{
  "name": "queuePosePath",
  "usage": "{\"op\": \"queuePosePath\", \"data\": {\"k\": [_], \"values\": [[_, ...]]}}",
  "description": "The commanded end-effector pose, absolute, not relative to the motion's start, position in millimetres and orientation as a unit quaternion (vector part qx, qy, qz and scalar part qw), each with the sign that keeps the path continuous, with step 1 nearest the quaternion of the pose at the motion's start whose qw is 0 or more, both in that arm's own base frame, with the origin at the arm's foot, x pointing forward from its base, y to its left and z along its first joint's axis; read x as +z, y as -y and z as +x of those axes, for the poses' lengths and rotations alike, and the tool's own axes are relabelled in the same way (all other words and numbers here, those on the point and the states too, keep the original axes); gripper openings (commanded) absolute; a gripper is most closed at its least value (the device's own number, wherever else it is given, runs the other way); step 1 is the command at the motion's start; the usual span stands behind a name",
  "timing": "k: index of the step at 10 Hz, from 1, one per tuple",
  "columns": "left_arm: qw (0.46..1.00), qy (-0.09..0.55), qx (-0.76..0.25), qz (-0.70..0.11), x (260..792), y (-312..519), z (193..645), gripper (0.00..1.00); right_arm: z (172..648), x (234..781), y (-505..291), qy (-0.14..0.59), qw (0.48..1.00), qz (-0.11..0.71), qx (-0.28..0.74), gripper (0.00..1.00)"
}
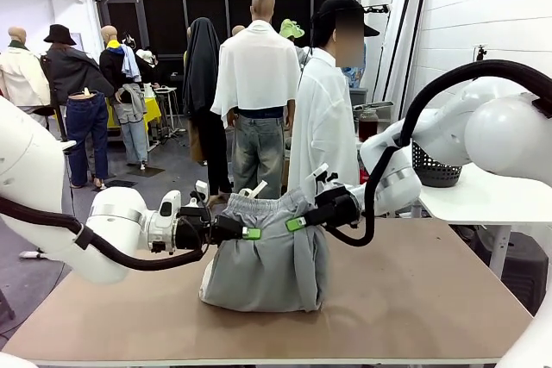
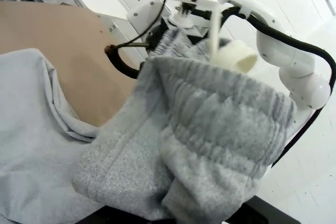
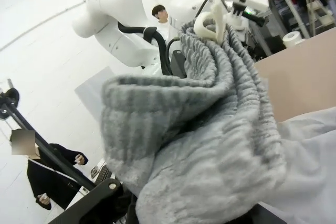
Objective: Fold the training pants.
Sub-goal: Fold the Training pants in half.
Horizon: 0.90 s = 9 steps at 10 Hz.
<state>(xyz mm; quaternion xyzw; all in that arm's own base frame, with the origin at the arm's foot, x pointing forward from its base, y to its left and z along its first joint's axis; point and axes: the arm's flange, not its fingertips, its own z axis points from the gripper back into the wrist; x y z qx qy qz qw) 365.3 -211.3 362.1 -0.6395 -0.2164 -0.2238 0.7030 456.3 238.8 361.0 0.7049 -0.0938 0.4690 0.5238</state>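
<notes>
While their lower part rests bunched on the brown tabletop [image 1: 414,290], the training pants [image 1: 263,260] are held up below the waistband near the middle of the table, between the two arms. The fabric is a soft, light grey knit with a ribbed, gathered elastic waistband [image 2: 226,124] and a white drawstring [image 3: 210,22] looped at its top edge. The left end effector [image 1: 248,233] is closed on the left part of the pants' front, below the waistband, and the right end effector [image 1: 297,223] is closed on the right part; the green pads show against the cloth's front. In both wrist views the bunched waistband covers the fingers. Just behind the pants, at the far side of the tabletop, a person in a white shirt [image 1: 323,127] stands close. To the right, a black basket [image 1: 431,171] sits on a white side table [image 1: 483,200]. No writing can be read on the pants.
</notes>
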Motion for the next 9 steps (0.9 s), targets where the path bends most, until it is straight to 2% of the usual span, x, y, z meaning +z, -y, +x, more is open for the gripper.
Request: {"op": "queuePosePath", "data": {"k": [1,6,9], "values": [[0.711,0.219,-0.189,-0.641,338.4,184.6,311.0,0.0,432.8,342.1,-232.3,0.106,0.515,0.712,0.466,0.0],[0.741,0.161,-0.173,-0.628,319.6,164.9,274.3,0.0,388.9,304.2,-227.1,0.167,0.537,0.704,0.434,0.0],[0.741,0.205,-0.182,-0.613,322.1,166.5,293.2,0.0,417.2,306.8,-235.6,0.194,0.541,0.686,0.445,0.0]]}}
